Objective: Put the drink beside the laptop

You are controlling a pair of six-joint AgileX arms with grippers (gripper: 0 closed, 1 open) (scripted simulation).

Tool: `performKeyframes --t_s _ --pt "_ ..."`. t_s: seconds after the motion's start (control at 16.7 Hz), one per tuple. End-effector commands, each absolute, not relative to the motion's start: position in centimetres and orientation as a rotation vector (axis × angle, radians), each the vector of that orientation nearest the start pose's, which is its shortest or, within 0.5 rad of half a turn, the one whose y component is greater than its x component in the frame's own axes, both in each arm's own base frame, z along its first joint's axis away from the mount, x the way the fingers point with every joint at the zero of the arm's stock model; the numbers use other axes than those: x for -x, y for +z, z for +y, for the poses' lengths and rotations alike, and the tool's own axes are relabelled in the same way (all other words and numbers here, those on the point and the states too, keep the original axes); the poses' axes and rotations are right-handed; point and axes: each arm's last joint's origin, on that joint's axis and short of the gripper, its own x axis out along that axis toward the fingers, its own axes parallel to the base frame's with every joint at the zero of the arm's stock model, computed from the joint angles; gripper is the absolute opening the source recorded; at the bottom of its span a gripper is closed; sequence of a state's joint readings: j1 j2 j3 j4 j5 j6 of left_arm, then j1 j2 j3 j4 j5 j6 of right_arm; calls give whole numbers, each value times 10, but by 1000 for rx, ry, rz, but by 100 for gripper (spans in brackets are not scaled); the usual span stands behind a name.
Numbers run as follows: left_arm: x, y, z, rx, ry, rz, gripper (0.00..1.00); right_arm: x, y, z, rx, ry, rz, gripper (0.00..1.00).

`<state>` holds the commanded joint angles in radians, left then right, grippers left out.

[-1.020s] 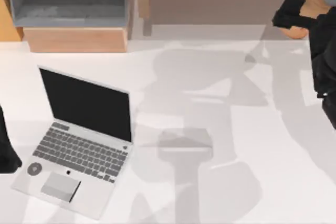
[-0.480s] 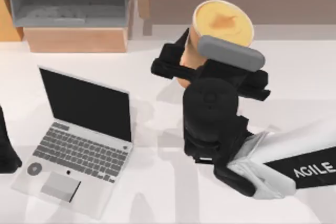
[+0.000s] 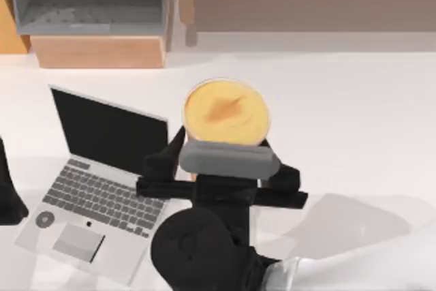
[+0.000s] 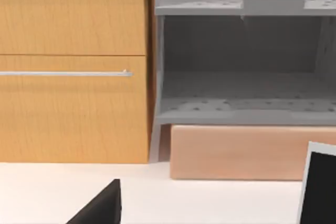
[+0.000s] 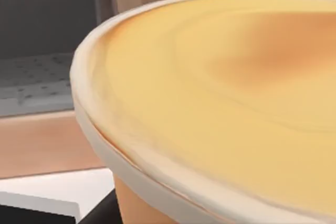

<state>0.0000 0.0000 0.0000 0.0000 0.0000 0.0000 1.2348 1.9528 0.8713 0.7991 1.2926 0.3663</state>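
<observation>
Here your right gripper has its fingers pinching the drink just right of the laptop, above the bench. Your left gripper's fingers: cannot tell.

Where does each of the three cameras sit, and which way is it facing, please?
Top view: above the table, looking down on the laptop, the drink and the right end effector holding it; the parked left arm sits at the left edge.
Left wrist view: low, facing the shelf; a dark tip of its own end effector shows.
Right wrist view: right up against the drink.
Shared: the laptop and the shelf.
</observation>
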Motion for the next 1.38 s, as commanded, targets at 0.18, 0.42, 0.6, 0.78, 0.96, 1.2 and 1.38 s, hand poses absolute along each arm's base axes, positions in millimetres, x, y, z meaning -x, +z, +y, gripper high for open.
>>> performKeyframes --t_s 0.18,0.42,0.6,0.78,0.96,1.2,1.38 --pt "-106 160 -1 0 0 0 100 -132 125 338 -18 -25 83 0" --pt "-106 160 -1 0 0 0 100 -128 121 338 7 -18 89 0" --pt "-106 160 -1 0 0 0 100 -130 123 338 -3 -21 87 0" --pt "-106 160 -1 0 0 0 100 -131 124 338 -9 -24 85 0" --pt "-106 160 -1 0 0 0 100 -132 127 339 -31 -25 78 0" --pt "-106 160 -1 0 0 0 100 -132 129 341 -68 -18 69 0" --pt "-106 160 -1 0 0 0 100 -132 127 343 -85 -13 66 0"
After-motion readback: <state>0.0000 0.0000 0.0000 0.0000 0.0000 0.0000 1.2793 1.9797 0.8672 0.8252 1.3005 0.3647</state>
